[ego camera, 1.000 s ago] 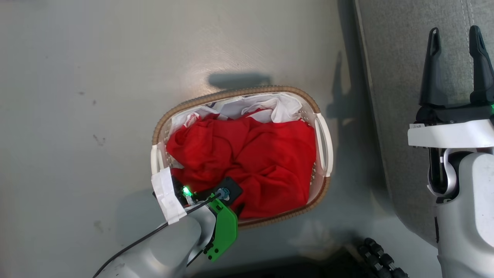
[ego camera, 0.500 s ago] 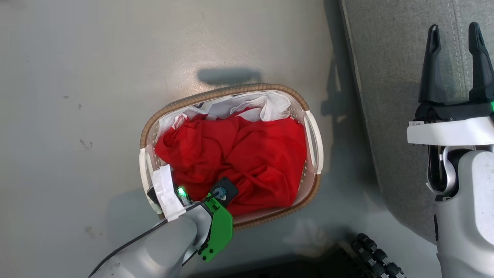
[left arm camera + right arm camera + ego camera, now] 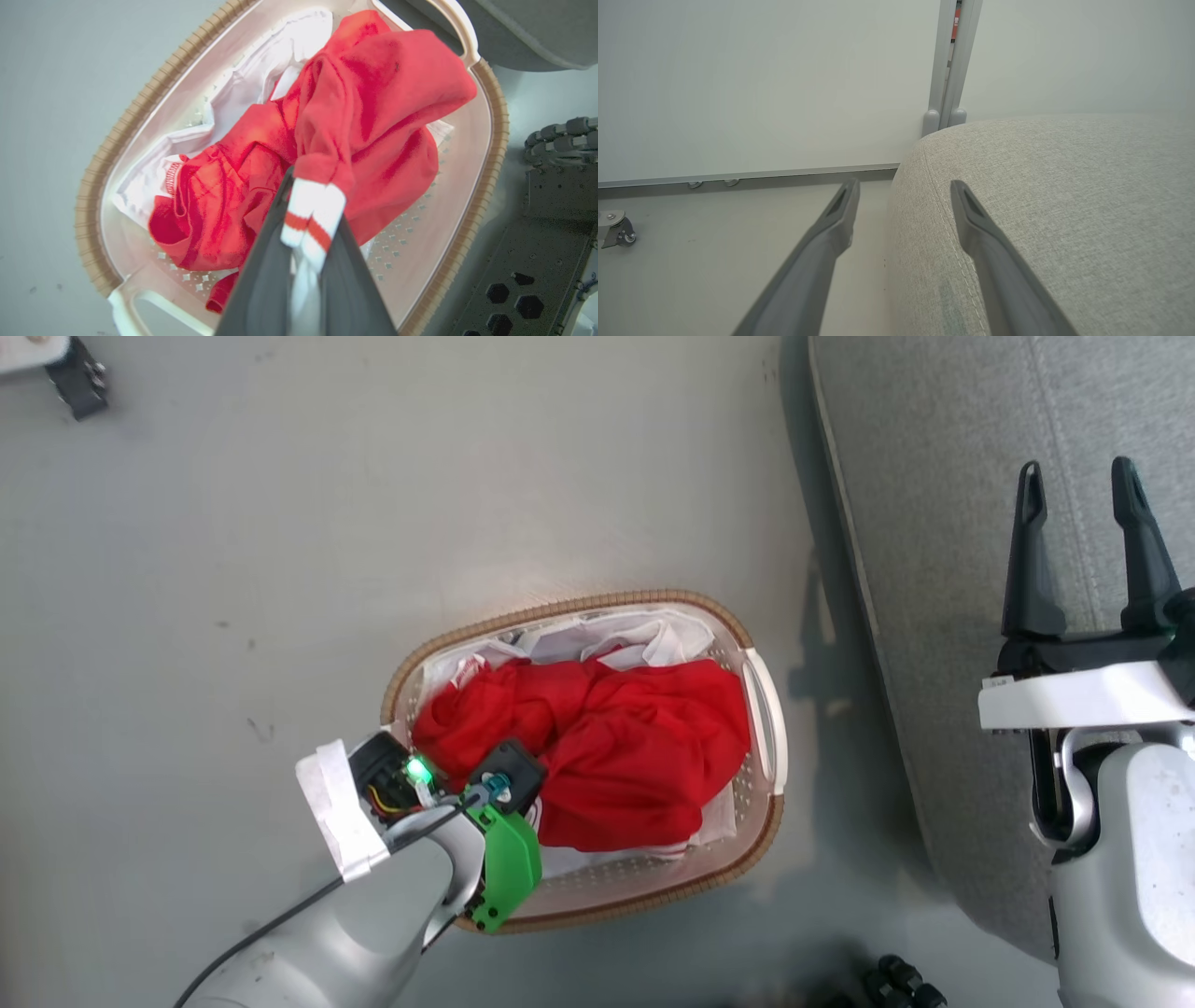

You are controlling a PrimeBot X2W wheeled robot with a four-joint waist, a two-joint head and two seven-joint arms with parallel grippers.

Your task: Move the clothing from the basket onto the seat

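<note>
The white basket with its brown woven rim (image 3: 560,609) (image 3: 107,154) stands on the floor, left of the grey sofa (image 3: 934,476) (image 3: 1064,186). Red clothing (image 3: 635,756) (image 3: 364,107) lies bunched in it over white clothing (image 3: 644,635) (image 3: 243,88). My left gripper (image 3: 310,205) is shut on a white cuff with red stripes, and that garment is drawn up toward it. In the head view my left wrist (image 3: 439,793) hangs over the basket's near left part and hides the fingers. My right gripper (image 3: 1077,471) (image 3: 903,186) stands open over the sofa's edge, holding nothing.
Grey floor surrounds the basket. My dark base with its ribbed cable (image 3: 901,980) (image 3: 556,140) lies close to the basket's near right side. A caster wheel (image 3: 616,231) and a pale wall panel (image 3: 761,84) stand beyond the sofa. A dark object (image 3: 75,378) sits at far left.
The head camera has shifted. My left gripper has risen with the cuff, gathering the red clothing into a tighter heap and baring the basket's near floor. The right gripper stays open.
</note>
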